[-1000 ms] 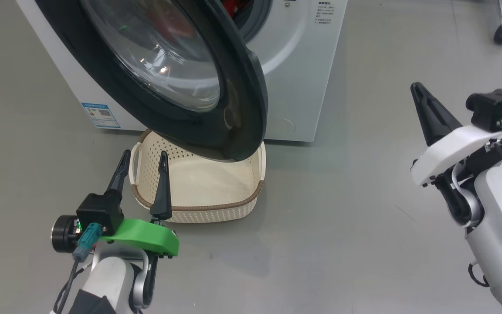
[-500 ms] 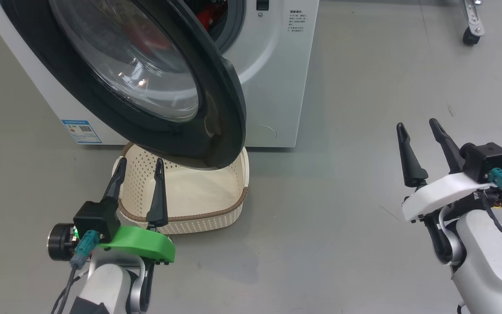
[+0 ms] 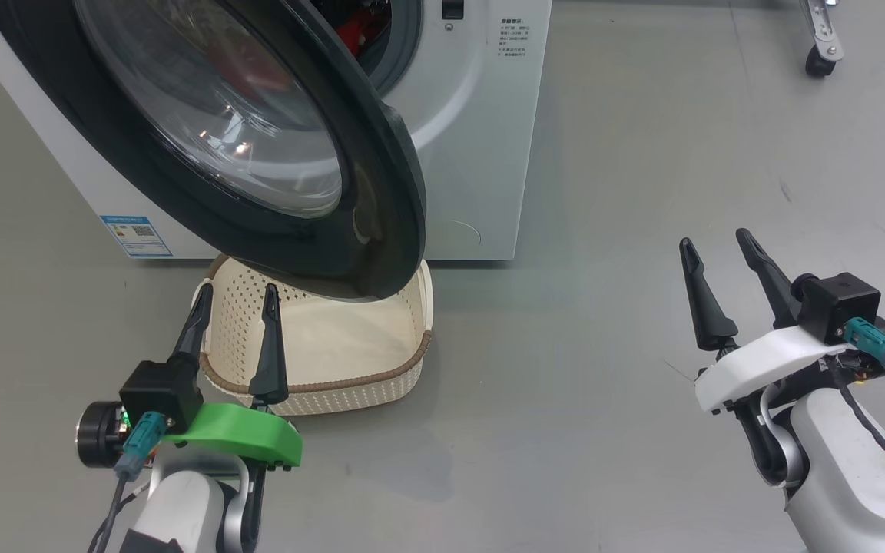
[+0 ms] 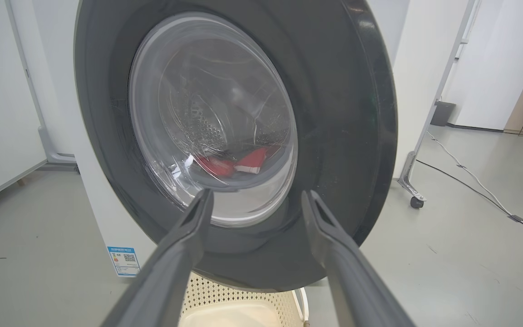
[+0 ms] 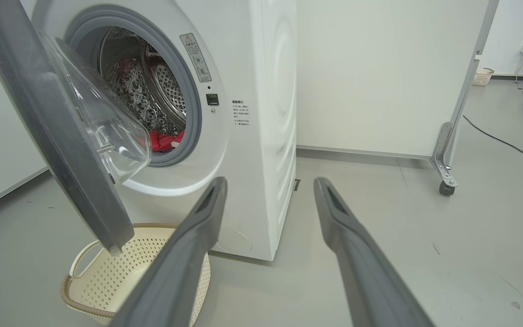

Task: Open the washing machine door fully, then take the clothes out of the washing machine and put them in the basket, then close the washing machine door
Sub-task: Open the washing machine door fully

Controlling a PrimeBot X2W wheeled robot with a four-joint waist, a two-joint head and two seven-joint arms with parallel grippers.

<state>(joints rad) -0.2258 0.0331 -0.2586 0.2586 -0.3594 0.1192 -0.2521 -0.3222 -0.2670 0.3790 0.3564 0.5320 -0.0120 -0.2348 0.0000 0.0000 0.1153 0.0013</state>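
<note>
The washing machine [image 3: 481,153] stood on the grey floor [image 3: 604,230] with its door swung partly out. The washing machine door [image 3: 381,200] hung at an angle across the port [image 5: 189,68], and its black ring overhung the far part of the basket [image 3: 335,380]. The basket sat on the floor just in front of the machine. The clothes [image 5: 164,138] lay red in the bottom of the drum [image 5: 161,91]. They showed past the door's edge in the right wrist view and through the glass in the left wrist view.

The left gripper [image 3: 237,289] hovered over the basket's near left corner, jaws released and empty, pointing at the door's outer face. The door stood between it and the port. The right gripper [image 3: 714,238] hung above bare floor well to the right of the machine, jaws released and empty. From its side the gap between door edge and port lay unobstructed.

A blue label [image 3: 135,235] was fixed low on the machine's front. A castor leg [image 3: 820,63] stood on the floor well to the right, and a cable [image 5: 506,144] trailed across the floor beyond it.
</note>
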